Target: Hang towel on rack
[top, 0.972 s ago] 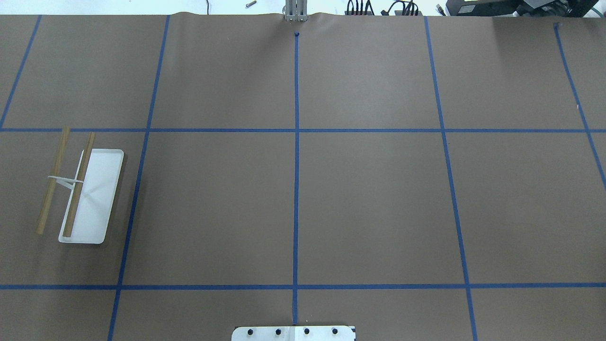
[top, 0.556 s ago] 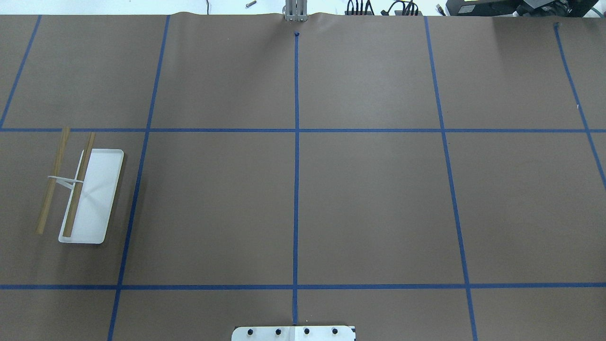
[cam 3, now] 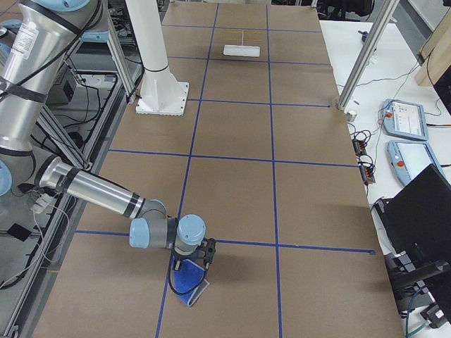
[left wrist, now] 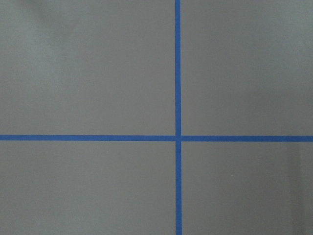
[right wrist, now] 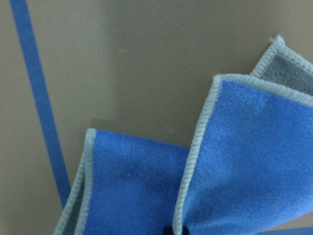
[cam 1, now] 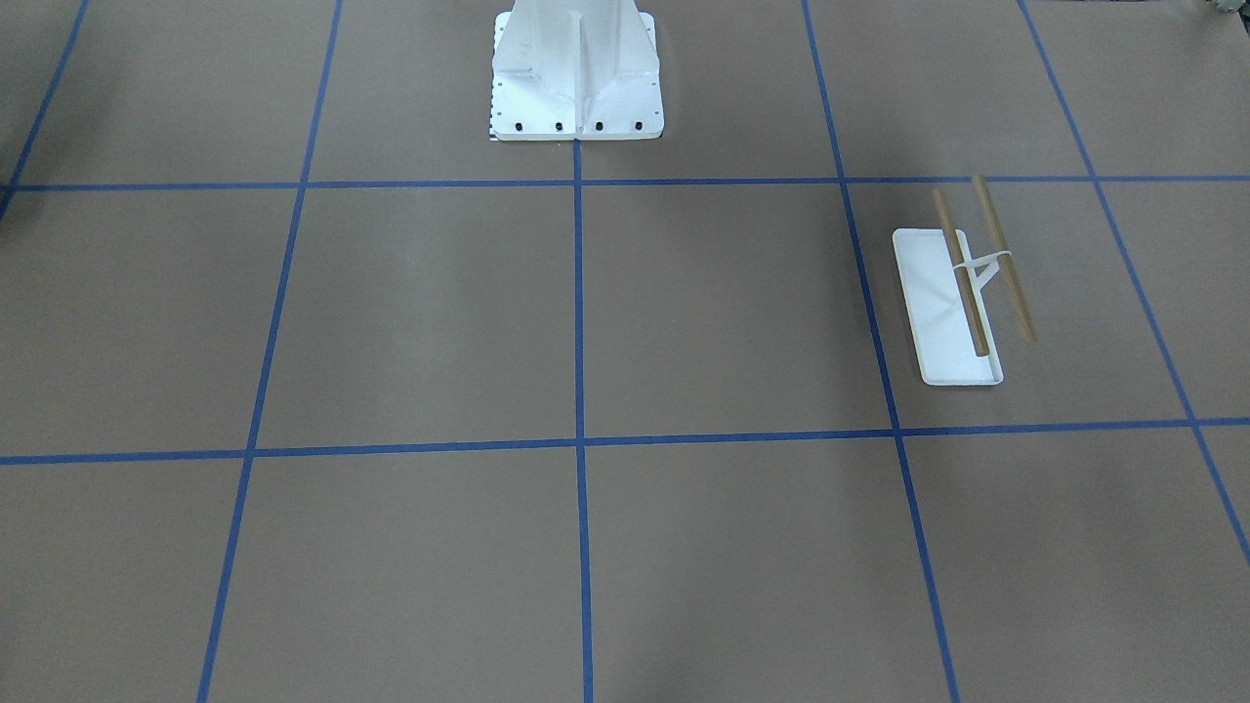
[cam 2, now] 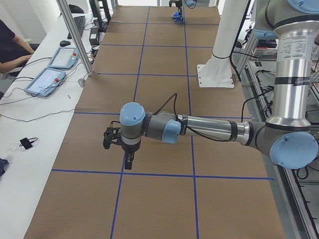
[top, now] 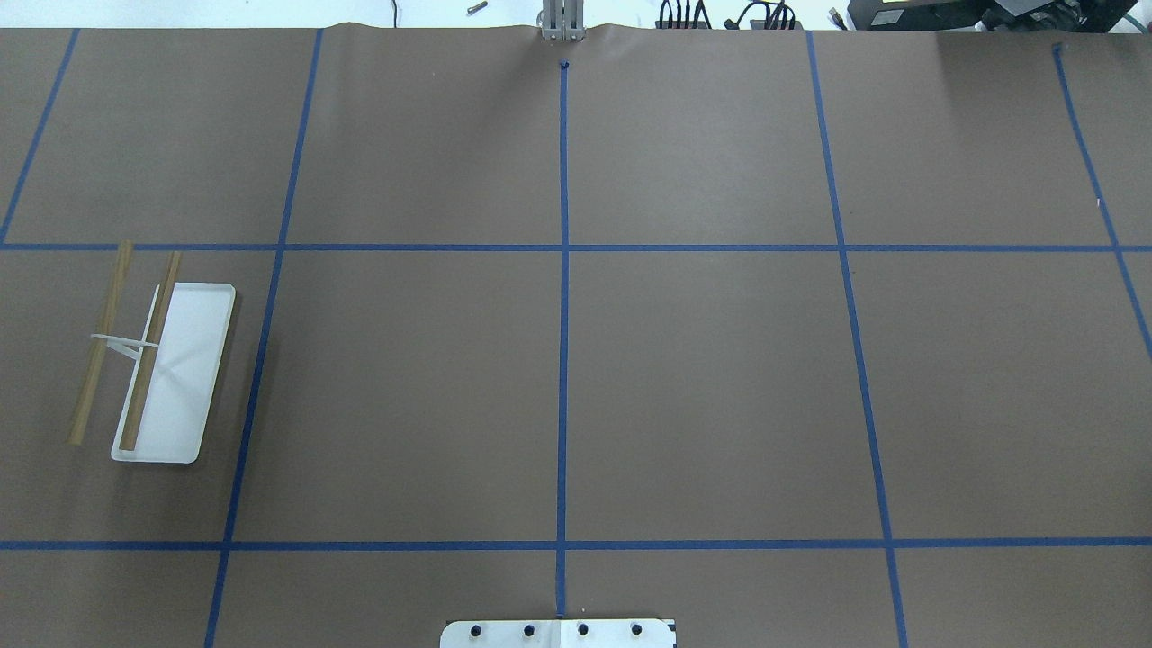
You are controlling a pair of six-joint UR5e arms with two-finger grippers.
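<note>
You've got the table [top: 702,387] spread wide, brown paper squared off in blue tape, with the pedestal [cam 1: 576,68] bolted at the robot's edge. The left arm [cam 2: 209,130] reaches out level over a tape crossing. The right arm [cam 3: 99,190] stretches low at the opposite end. The rack [top: 184,378] stands on the robot's left side, two rods side by side above its white tray, well apart from the towel [right wrist: 244,161] at the table's right end.

Now the towel: it sits right under the right gripper [cam 3: 204,257], its folds drawn up to a pinch at a dark tip on the wrist view's bottom edge, so those fingers are clamped on it. It's royal blue with a pale stitched hem, and the grey underside peeks out at two corners. The left gripper [cam 2: 128,167] points down above the paper, and you can't tell from here whether its fingers are apart or together.
</note>
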